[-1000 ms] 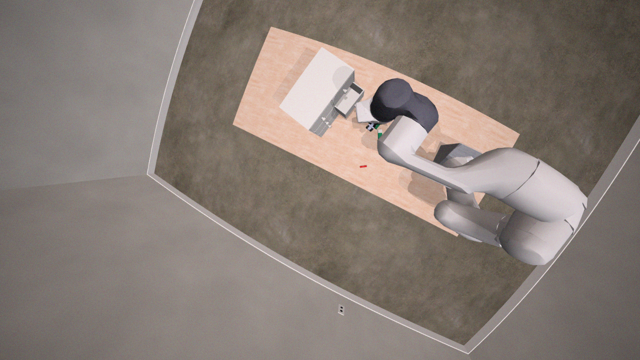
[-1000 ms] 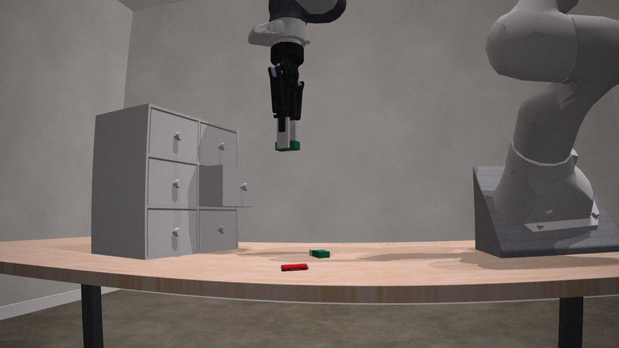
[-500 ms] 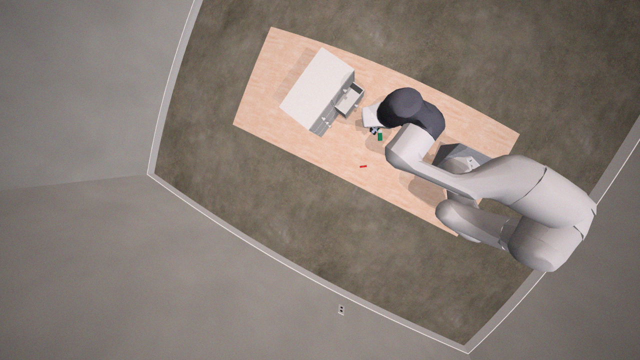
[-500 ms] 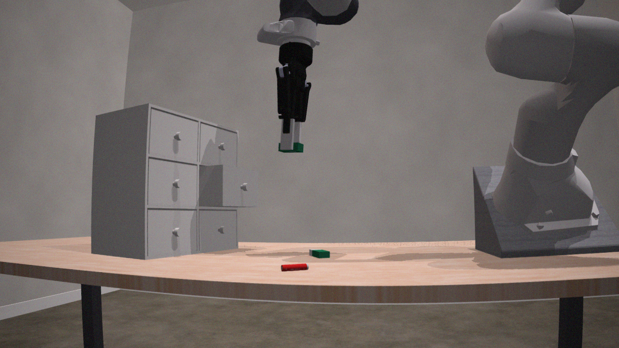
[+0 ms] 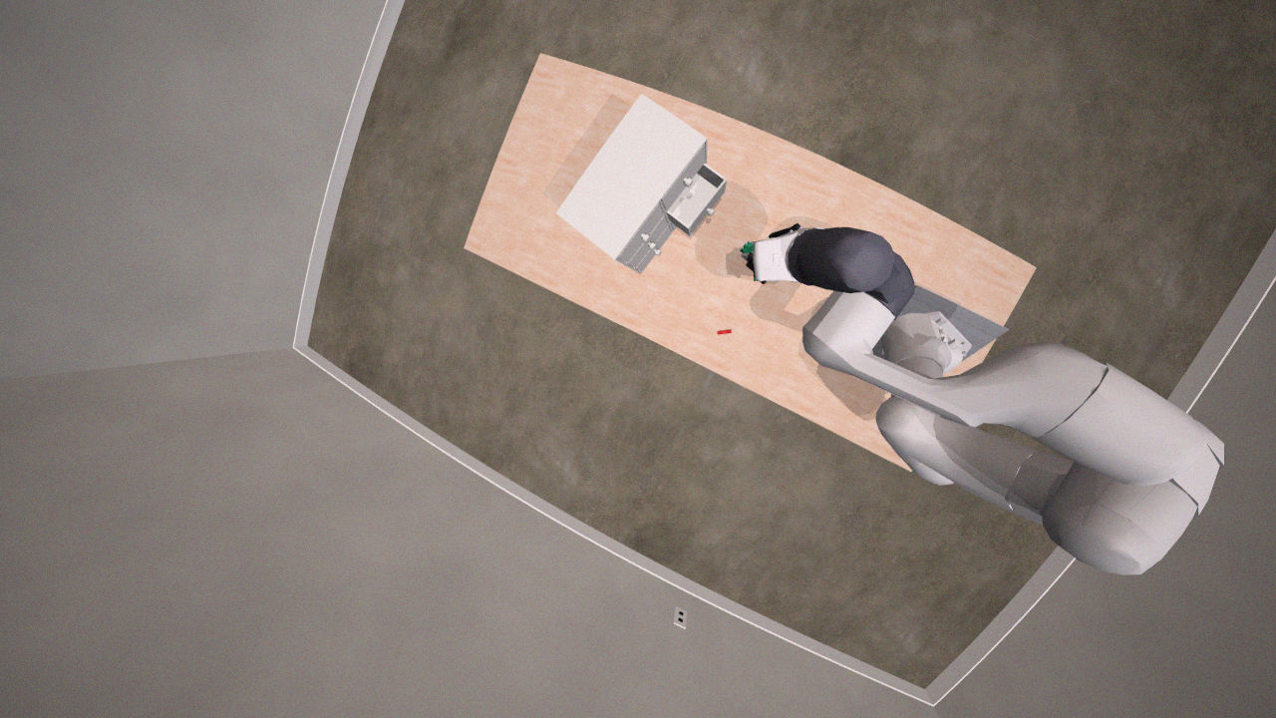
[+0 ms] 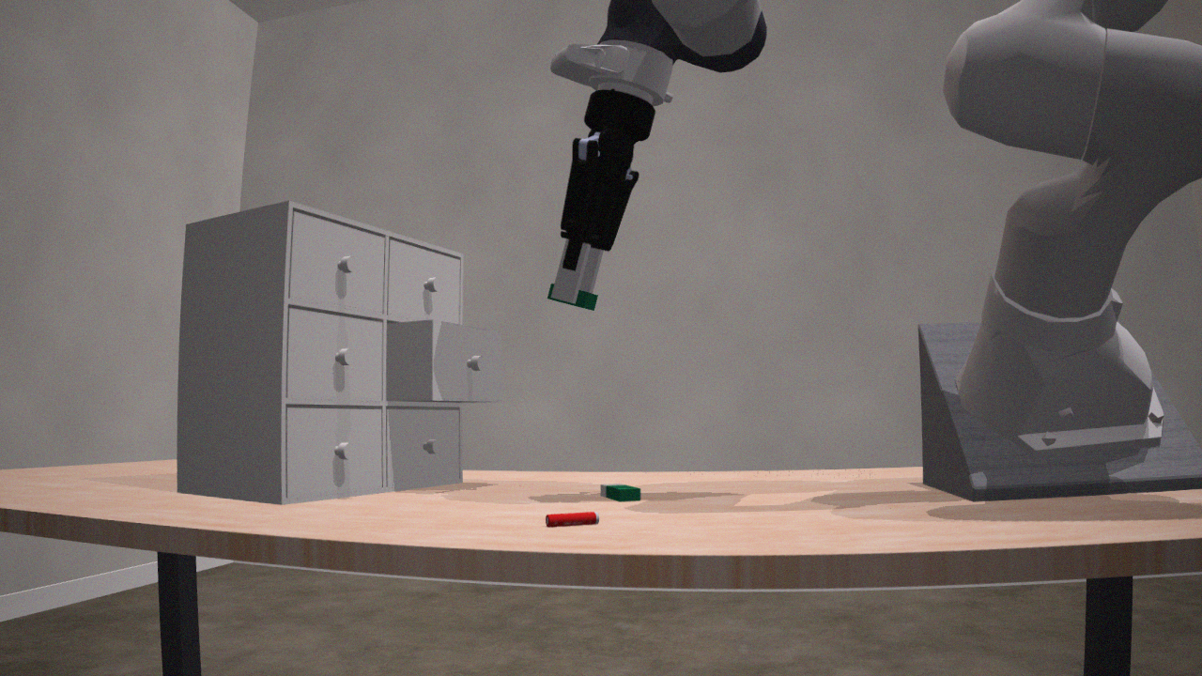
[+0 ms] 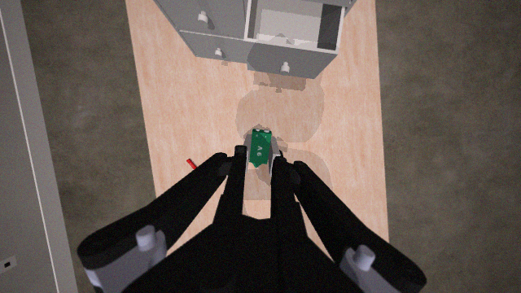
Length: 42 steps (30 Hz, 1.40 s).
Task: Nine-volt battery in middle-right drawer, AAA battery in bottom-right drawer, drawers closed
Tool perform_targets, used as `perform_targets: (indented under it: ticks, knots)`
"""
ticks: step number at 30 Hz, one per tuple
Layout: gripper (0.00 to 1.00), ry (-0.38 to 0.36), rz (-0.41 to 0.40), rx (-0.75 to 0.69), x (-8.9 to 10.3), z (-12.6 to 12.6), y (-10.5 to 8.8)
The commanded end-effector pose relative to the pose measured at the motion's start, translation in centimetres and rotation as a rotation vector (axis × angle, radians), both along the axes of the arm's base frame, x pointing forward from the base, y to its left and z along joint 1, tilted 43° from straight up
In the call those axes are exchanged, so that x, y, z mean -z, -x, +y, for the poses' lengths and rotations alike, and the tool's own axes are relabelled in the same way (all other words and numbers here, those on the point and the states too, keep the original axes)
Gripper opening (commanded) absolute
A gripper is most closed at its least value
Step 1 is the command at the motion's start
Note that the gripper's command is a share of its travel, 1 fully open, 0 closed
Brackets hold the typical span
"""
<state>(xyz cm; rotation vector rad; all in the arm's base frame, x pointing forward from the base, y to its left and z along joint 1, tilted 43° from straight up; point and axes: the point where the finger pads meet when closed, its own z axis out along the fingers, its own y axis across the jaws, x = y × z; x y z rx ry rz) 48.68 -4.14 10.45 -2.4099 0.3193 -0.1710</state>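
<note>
Across the desk [image 5: 856, 196] [image 6: 420, 561] [image 7: 183, 122], the gripper [image 5: 748, 257] [image 6: 577, 282] [image 7: 260, 144] holds the nine-volt battery [image 5: 748, 247] [image 6: 585, 299] [image 7: 260, 146], terminals toward the open drawer [image 5: 680, 222] [image 6: 457, 361] [image 7: 301, 61], nearer the far short edge.

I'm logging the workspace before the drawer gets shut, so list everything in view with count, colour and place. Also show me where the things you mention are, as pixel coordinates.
Chest [image 5: 629, 165] [image 6: 231, 361] [image 7: 221, 20]: one, pale grey, on the table
Open drawer [image 5: 687, 210] [image 6: 457, 353] [image 7: 269, 54]: one, grey, right of the middle row
Other drawers: five, grey, in the chest
Nine-volt battery [image 5: 748, 247] [image 6: 585, 300] [image 7: 260, 147]: one, green, between the fingers
Green block [image 6: 624, 492]: one, green with a pale end, on the table
Red battery [image 5: 723, 331] [image 6: 572, 519] [image 7: 191, 163]: one, on the table
Table [image 5: 508, 196] [image 6: 756, 538] [image 7: 175, 118]: one, wood-coloured top, dark legs
Outlet [image 5: 680, 616] [image 7: 7, 264]: one, pale, on the wall
Walls: several, grey, around
Floor: one, brown-grey, below
Arm [image 5: 1008, 393] [image 6: 1041, 92]: one, white and dark, on its mount
Mount [image 5: 959, 307] [image 6: 939, 420]: one, grey, on the table
Gripper [image 5: 751, 253] [image 6: 577, 289] [image 7: 260, 144]: one, black, above the table
</note>
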Motion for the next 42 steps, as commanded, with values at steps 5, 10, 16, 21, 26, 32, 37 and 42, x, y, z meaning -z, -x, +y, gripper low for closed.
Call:
perform_targets:
  ticks: [5, 10, 16, 21, 26, 32, 37, 42]
  knots:
    - [0.14, 0.052, -0.206, 0.193, -0.5, -0.7, -1.4]
    - [0.14, 0.079, -0.314, 0.29, -0.5, -0.5, -1.1]
    - [0.14, 0.098, -0.389, 0.358, -0.4, -0.4, -0.9]
    - [0.14, 0.118, -0.471, 0.431, -0.3, -0.3, -0.7]
    - [0.14, 0.135, -0.538, 0.491, -0.3, -0.2, -0.5]
    - [0.14, 0.146, -0.581, 0.529, -0.3, -0.1, -0.4]
    - [0.14, 0.156, -0.623, 0.567, -0.2, -0.1, -0.3]
    - [0.14, 0.164, -0.652, 0.593, -0.2, 0.0, -0.2]
